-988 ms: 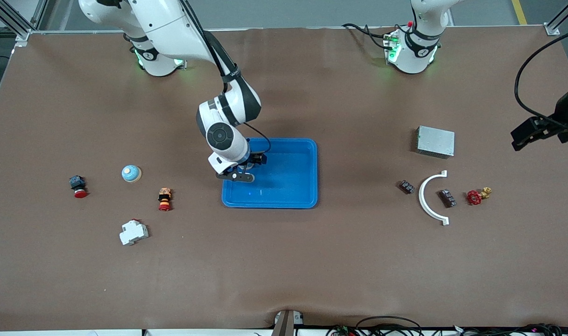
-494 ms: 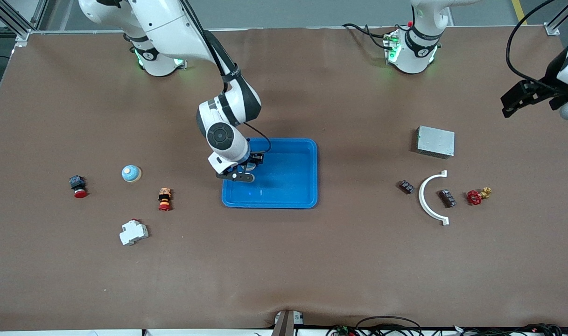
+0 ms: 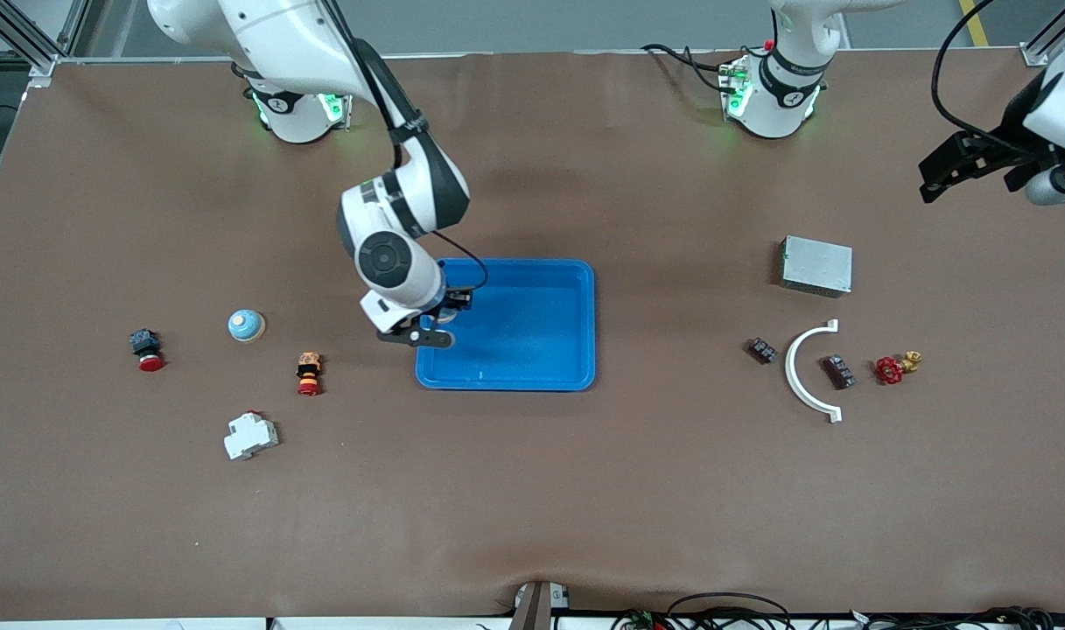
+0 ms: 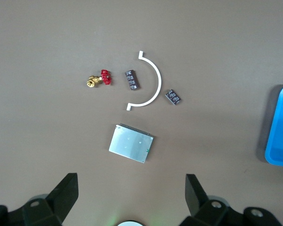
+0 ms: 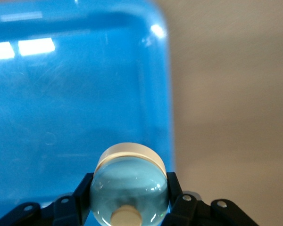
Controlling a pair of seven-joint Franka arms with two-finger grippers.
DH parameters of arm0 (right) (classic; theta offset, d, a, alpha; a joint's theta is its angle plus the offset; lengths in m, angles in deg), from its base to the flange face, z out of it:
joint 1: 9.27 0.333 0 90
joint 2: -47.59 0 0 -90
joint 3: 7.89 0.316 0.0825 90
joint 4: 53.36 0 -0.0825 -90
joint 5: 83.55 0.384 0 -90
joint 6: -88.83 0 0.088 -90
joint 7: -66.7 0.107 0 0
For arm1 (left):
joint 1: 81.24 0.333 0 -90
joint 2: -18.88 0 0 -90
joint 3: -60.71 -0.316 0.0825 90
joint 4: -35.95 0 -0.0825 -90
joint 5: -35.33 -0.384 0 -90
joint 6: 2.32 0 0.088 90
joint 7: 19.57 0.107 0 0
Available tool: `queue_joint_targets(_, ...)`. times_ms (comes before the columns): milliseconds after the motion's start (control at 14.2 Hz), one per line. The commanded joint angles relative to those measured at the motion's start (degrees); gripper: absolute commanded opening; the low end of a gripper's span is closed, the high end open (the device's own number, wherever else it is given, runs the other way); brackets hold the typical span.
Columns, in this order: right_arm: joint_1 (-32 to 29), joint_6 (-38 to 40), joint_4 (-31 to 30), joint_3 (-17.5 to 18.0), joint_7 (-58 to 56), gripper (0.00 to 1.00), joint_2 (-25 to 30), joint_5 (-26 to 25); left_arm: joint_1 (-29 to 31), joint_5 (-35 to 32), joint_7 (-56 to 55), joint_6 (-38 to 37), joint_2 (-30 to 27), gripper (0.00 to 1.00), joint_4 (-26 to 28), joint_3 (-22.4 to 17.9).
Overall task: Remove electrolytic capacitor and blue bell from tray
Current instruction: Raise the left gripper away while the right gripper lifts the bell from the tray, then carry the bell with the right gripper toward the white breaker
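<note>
Right pincer (image 3: 440,317): over the blue tray's (image 3: 576,289) edge at the right arm's end, clenched on a bell (image 5: 129,188); in the right wrist view its fingers (image 5: 82,195) press both sides of the rounded, pale blue-green dome.
Bell: held above the tray's rim, off the bench (image 3: 532,490).
Second bell (image 3: 246,325): pale blue dome with a tan top, on the bench toward the right arm's end, well apart from the tray.
Capacitor: cannot tell which item it is.
Left pincer (image 3: 952,166): up in the air over the bench's left-arm end, released, fingers (image 4: 63,195) spread wide in the left wrist view; it holds nothing.
Left arm: moving back, away from the front camera.
Metal box (image 3: 816,265): flat on the bench toward the left arm's end.
White arc (image 3: 799,372): nearer the front camera than the box.
Dark blocks: one (image 3: 839,371) inside the arc's curve, one (image 3: 763,351) just beside the arc's outer side.
Red valve (image 3: 893,368): beside the arc, with a brass fitting.
Red buttons: one (image 3: 146,349) near the right arm's end, one (image 3: 309,372) between the second bell and the tray.
White breaker (image 3: 250,435): nearer the front camera than both buttons.
</note>
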State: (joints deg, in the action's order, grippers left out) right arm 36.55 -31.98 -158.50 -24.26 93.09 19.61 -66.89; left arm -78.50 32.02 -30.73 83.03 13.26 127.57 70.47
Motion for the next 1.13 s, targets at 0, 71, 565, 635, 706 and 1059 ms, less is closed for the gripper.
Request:
queue_joint_targets(0, -0.38, 7.06, 2.91, -4.34, -5.88, 0.11, 2.05, -1.28, 0.24, 0.95, 0.08, -0.10, -1.42, 1.00, 0.67, 1.31)
queue_joint_targets(71, -0.38, 9.69, 4.41, -6.80, -10.35, 0.11, 2.05, -1.28, 0.24, 0.95, 0.08, -0.10, -1.42, 1.00, 0.67, 1.31)
queue_joint_targets(565, -6.42, 20.97, 13.82, -17.46, -38.74, 0.12, 1.70, -1.28, 0.16, 0.86, 0.17, -1.41, -2.03, 1.00, 1.02, 1.40)
queue_joint_targets(635, -8.36, 20.88, 13.91, -17.46, -43.05, 0.12, 1.61, -1.28, 0.16, 0.86, -0.27, -1.42, -2.03, 1.00, 0.85, 1.57)
queue_joint_targets(706, -10.29, 20.62, 13.91, -17.46, -47.00, 0.12, 1.53, -1.28, 0.16, 0.68, -0.01, -1.33, -1.95, 1.00, 0.76, 1.75)
queue_joint_targets(1059, -19.53, 17.04, 15.94, -17.28, -66.08, 0.11, -1.98, -0.58, 0.07, 0.07, -0.18, -1.06, -2.21, 1.00, 0.15, 3.59)
